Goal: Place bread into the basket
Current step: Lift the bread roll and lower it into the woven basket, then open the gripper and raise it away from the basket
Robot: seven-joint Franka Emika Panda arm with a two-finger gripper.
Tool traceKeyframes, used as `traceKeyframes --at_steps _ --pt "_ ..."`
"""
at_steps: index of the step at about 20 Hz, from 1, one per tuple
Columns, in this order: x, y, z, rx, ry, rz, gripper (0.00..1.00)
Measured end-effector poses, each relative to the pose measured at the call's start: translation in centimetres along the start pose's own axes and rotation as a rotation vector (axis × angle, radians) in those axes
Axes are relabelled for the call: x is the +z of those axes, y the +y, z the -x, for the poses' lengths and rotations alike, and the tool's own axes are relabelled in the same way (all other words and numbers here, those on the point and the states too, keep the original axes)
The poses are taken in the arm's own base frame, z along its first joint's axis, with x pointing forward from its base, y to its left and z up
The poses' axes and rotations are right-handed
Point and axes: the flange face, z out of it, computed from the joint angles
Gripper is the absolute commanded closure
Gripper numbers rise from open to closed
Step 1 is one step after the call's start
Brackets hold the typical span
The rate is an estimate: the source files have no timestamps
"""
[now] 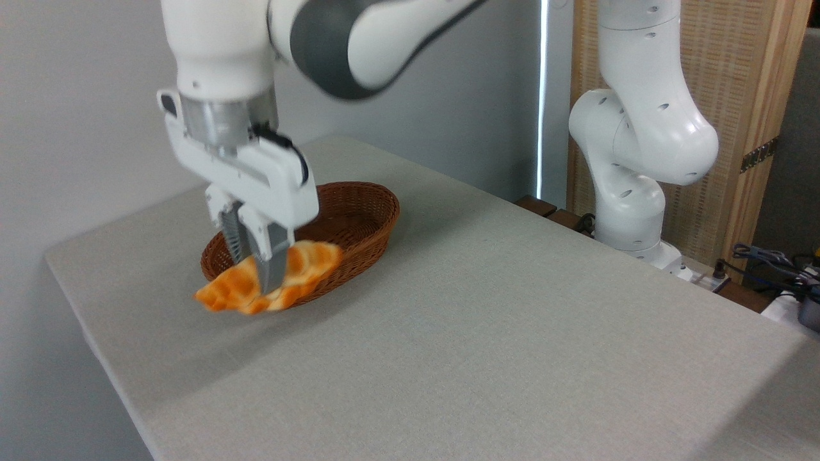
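Note:
My gripper (256,272) is shut on the bread (304,266), an orange-brown croissant-shaped loaf with paler stripes. The loaf hangs tilted, its left end lower, in front of the near rim of the basket (368,211). The basket is an oval, reddish-brown wicker one lying on the table at the left. The bread's right end overlaps the basket's near edge in this view, while its left end juts out past the rim. Whether the loaf touches the rim I cannot tell. The picture is slightly blurred around the bread and the arm.
A grey cloth-covered table (480,320) runs from the left corner to the right edge. The arm's white base (631,186) stands behind the table's far right side, with cables (769,259) and a wooden panel (749,96) beyond it.

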Motion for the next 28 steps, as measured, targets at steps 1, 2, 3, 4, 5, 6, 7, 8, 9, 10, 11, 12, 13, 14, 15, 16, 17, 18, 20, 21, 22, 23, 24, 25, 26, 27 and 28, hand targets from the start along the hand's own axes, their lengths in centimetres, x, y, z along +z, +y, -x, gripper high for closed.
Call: traceKeyframes --at_steps 1,2,3,4,5,6,7,8,9,10,11,12,13,14,15,16,17,18,20,21,22,23,24,25,26,27,28 --pt "-1.1 0.4 -0.1 0.023 -0.016 -0.001 0.75" --pt "-1.9 1.2 -0.4 0.045 -0.027 0.003 0.75" --pt "-2.3 2.5 -1.0 0.071 -0.037 0.011 0.74" --pt "-2.3 4.3 -1.8 0.102 -0.047 0.017 0.74" --pt "-2.2 6.6 -2.7 0.125 -0.062 0.011 0.72" --pt "-1.9 8.9 -3.7 0.142 -0.078 0.0 0.71" --pt "-1.3 13.0 -5.0 0.167 -0.102 -0.015 0.7" --pt "-0.7 15.6 -5.6 0.176 -0.119 -0.025 0.7" --pt "0.1 17.9 -6.0 0.182 -0.141 -0.036 0.7" --pt "1.1 20.0 -6.2 0.188 -0.164 -0.05 0.68" --pt "2.2 21.5 -6.2 0.193 -0.189 -0.068 0.66" --pt "3.4 22.8 -6.1 0.198 -0.219 -0.091 0.61" --pt "4.6 23.8 -5.9 0.202 -0.247 -0.115 0.53" --pt "5.7 24.6 -5.6 0.206 -0.271 -0.134 0.39" --pt "6.5 25.1 -5.4 0.207 -0.289 -0.146 0.34" --pt "7.1 25.3 -5.2 0.203 -0.303 -0.155 0.2" --pt "7.6 25.4 -5.0 0.201 -0.314 -0.168 0.04" --pt "7.9 25.4 -4.8 0.201 -0.323 -0.182 0.0" --pt "8.5 25.4 -4.6 0.186 -0.337 -0.212 0.0" --pt "8.7 25.5 -4.5 0.18 -0.34 -0.218 0.0" --pt "8.7 25.5 -4.5 0.175 -0.341 -0.222 0.0" --pt "8.8 25.5 -4.5 0.171 -0.341 -0.224 0.0" --pt "8.8 25.5 -4.5 0.169 -0.341 -0.224 0.0" --pt "8.8 25.4 -4.5 0.168 -0.342 -0.225 0.0" --pt "8.8 25.4 -4.5 0.167 -0.342 -0.225 0.0" --pt "8.8 25.4 -4.4 0.166 -0.343 -0.225 0.0" --pt "8.8 25.4 -4.4 0.166 -0.343 -0.225 0.0"
